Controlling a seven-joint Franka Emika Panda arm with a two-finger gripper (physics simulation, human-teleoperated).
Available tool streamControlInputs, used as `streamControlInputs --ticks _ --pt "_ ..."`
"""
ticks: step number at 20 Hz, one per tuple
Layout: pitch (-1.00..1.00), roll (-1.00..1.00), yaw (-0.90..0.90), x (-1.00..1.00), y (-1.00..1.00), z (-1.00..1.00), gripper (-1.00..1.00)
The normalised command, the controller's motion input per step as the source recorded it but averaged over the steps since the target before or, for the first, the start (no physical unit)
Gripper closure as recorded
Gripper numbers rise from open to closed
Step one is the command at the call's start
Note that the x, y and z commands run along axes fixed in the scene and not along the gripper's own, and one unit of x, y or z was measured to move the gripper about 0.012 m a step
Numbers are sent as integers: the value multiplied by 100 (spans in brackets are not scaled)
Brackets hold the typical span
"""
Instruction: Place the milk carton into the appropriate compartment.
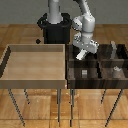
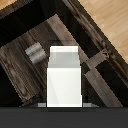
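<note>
Wrist view: the carton (image 2: 64, 75) sits pinched in the gripper (image 1: 82, 51), above the dark bin (image 2: 30, 75). Released off-centre, it might clip a divider (image 2: 92, 67) and tip.

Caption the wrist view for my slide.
Gripper holding the milk carton above a compartment of the dark bin.
</note>
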Motion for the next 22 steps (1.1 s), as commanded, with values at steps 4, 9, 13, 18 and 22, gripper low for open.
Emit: streamControlInputs --ticks 4,9,13,18,22 --pt "0 0 0 0 0 0 -100" --pt "0 0 0 0 0 0 -100" --pt "0 0 0 0 0 0 -100" --pt "0 0 0 0 0 0 -100" --pt "0 0 0 0 0 0 -100"
